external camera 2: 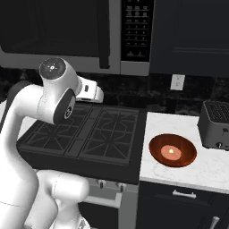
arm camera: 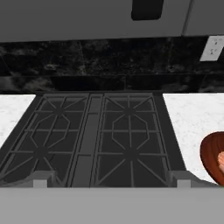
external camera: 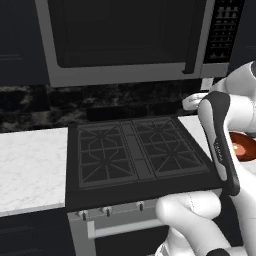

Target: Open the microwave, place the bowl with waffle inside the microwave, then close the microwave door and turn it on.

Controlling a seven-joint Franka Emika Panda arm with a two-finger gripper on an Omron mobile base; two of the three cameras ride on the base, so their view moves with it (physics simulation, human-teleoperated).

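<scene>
White end effector [arm camera: 112, 180]: jaws spread wide, nothing btwn them, hanging over the near edge of the stove.
Fingertips [arm camera: 43, 179]: low in hand view, well apart, both clear of the grates.
Stove [external camera 2: 89, 132]: black, 2 grates, directly under the hand; knobs on its near face.
Bowl [external camera 2: 172, 150]: reddish-brown, on white marble table [external camera 2: 201, 172] just right of stove, upright.
Waffle [external camera 2: 171, 152]: pale orange bit at bowl centre.
Microwave [external camera: 130, 37]: mounted above stove, far side.
Microwave door [external camera: 120, 32]: dark glass, shut; bar handle at its right edge, button panel [external camera 2: 137, 29] right of that.
Toaster [external camera 2: 216, 124]: grey, far right on table, near bowl but not touching.
</scene>
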